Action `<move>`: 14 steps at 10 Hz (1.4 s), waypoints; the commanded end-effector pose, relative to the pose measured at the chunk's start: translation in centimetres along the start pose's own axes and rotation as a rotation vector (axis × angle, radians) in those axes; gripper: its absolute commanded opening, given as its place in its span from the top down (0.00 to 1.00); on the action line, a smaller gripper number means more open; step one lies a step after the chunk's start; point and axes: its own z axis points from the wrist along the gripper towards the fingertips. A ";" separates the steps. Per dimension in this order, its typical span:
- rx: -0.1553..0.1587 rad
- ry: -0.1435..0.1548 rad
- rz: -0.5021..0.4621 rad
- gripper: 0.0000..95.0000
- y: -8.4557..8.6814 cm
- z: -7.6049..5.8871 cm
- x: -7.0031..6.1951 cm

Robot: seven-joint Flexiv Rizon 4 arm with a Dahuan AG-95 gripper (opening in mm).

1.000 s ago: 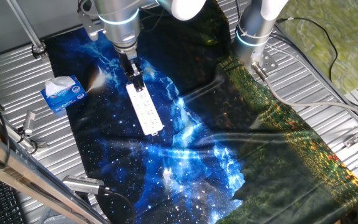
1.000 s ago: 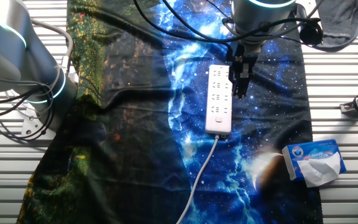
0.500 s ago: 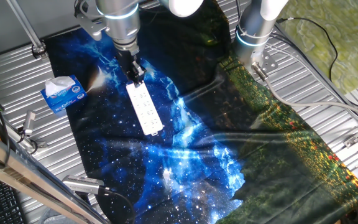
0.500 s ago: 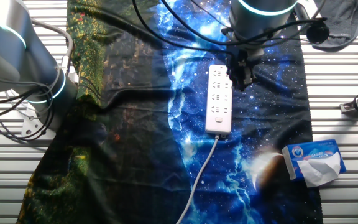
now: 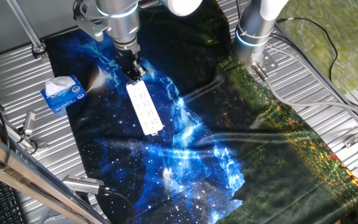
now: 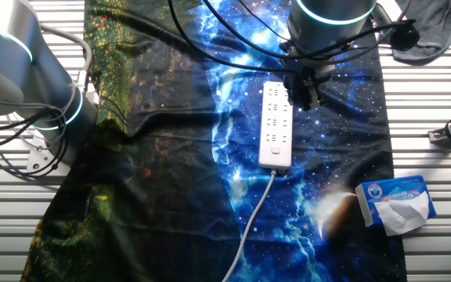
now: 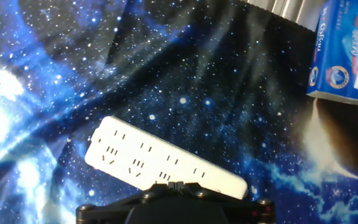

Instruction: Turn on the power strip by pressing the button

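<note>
The white power strip [image 5: 145, 109] lies on the star-print cloth, cord end toward the tissue box side. It also shows in the other fixed view [image 6: 276, 124] with its thin white cord [image 6: 250, 225], and in the hand view [image 7: 163, 158]. My gripper [image 5: 134, 73] hangs high over the strip's middle, seen too in the other fixed view [image 6: 307, 95]. In the hand view the gripper [image 7: 176, 185] is shut, fingertips touching, well above the strip. I can make out the button near the cord end in the other fixed view.
A blue-and-white tissue box [image 5: 63, 93] sits left of the strip on the cloth edge; it also shows in the other fixed view [image 6: 396, 204]. A second arm's base [image 5: 257, 28] stands at the back. Metal clamps [image 5: 27, 134] lie on the ribbed table.
My gripper has turned a little in place. The strip has not moved.
</note>
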 end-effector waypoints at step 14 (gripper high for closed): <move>0.004 0.026 0.254 0.60 0.0 0.0 0.0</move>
